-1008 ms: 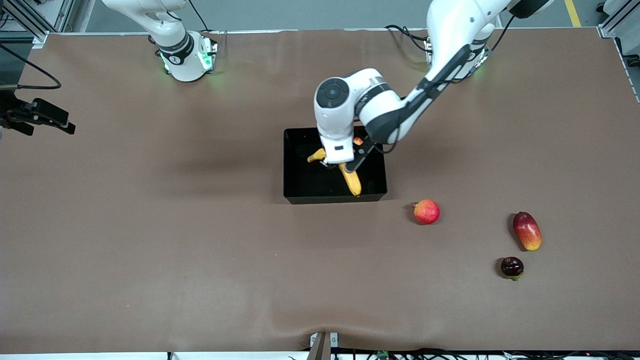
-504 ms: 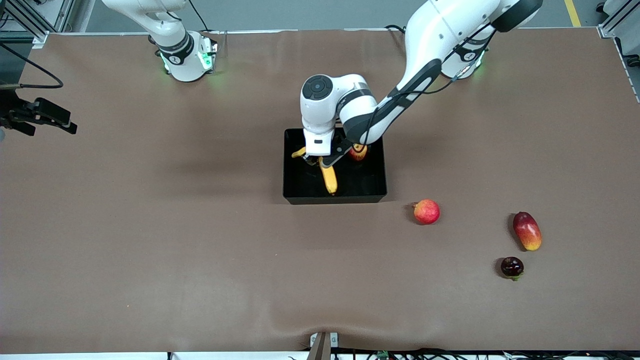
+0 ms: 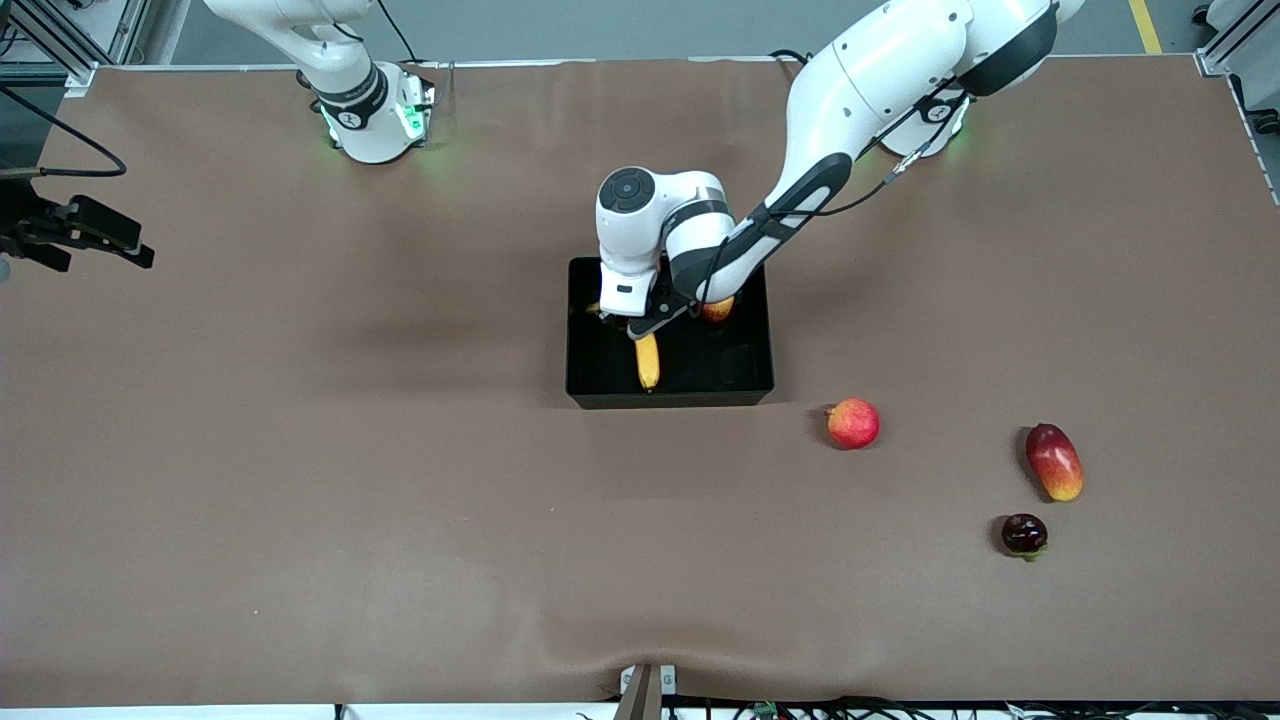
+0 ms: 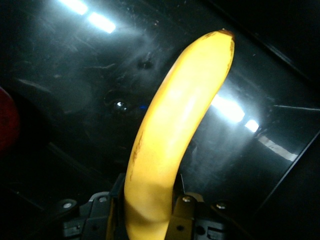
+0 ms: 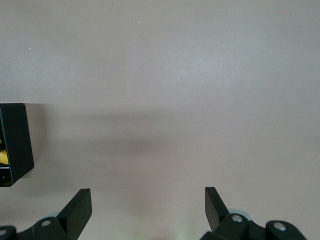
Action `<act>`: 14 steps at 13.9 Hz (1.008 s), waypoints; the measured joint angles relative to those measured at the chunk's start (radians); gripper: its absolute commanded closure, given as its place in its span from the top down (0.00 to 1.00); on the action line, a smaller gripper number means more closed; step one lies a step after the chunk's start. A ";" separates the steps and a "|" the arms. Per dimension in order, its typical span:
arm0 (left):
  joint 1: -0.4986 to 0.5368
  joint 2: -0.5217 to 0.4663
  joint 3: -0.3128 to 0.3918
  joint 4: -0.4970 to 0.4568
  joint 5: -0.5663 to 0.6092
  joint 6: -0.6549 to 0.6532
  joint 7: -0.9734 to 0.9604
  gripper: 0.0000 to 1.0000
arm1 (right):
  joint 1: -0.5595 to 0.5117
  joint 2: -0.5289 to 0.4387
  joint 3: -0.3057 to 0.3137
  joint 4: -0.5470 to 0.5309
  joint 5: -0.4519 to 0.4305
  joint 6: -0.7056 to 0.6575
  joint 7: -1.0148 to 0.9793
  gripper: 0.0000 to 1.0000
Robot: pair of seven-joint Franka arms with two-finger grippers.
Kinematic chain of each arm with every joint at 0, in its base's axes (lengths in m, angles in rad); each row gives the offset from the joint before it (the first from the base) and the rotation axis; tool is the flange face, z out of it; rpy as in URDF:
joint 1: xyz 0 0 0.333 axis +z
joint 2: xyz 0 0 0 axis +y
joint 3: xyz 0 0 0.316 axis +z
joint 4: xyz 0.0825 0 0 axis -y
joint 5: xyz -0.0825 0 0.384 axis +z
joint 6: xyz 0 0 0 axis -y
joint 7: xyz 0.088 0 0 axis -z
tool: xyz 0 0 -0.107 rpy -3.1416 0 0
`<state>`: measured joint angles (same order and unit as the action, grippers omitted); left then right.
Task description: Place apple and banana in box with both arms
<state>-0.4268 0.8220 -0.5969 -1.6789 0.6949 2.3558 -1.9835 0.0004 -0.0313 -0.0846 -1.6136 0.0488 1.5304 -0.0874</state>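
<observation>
The black box (image 3: pixel 591 384) stands mid-table. Inside it, the apple (image 3: pixel 718 309) lies near the wall on the robots' side, half hidden by the left arm; in the left wrist view it is a red patch (image 4: pixel 6 122). My left gripper (image 3: pixel 640 324) is low inside the box, shut on the yellow banana (image 3: pixel 648 366). One end of the banana points toward the front camera, just above the glossy box floor (image 4: pixel 75 75). Both fingers press the banana (image 4: pixel 175 125) around its middle. My right gripper (image 5: pixel 148 197) waits open over bare table toward the right arm's end, and a box corner (image 5: pixel 15 140) shows beside it.
A pinkish round fruit (image 3: pixel 853 423) lies just outside the box, nearer the front camera, toward the left arm's end. A red-yellow mango (image 3: pixel 1054 461) and a small dark fruit (image 3: pixel 1024 534) lie farther toward that end.
The left arm has carried the banana across the box toward the right arm's end and lower. This left the apple half hidden. The right arm has barely moved.
</observation>
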 measured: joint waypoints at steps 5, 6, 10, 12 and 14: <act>0.017 -0.033 0.006 0.054 0.027 -0.064 0.011 1.00 | 0.000 0.000 0.000 0.000 0.000 0.000 0.000 1.00; 0.036 -0.060 0.004 0.078 0.028 -0.131 0.044 1.00 | 0.000 0.000 0.000 0.000 0.000 0.000 0.000 1.00; 0.178 -0.223 -0.018 0.133 0.003 -0.273 0.195 1.00 | 0.000 0.000 -0.001 0.000 0.000 0.000 0.000 1.00; 0.255 -0.298 -0.026 0.135 -0.040 -0.282 0.272 1.00 | 0.000 0.000 -0.001 0.001 0.000 0.000 0.000 1.00; 0.327 -0.360 -0.029 0.136 -0.083 -0.300 0.376 1.00 | -0.001 0.000 -0.002 0.001 0.000 0.000 0.000 1.00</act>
<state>-0.0995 0.4623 -0.6258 -1.5430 0.6115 2.0554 -1.6078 -0.0005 -0.0313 -0.0867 -1.6129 0.0488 1.5303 -0.0874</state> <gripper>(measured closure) 0.000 0.000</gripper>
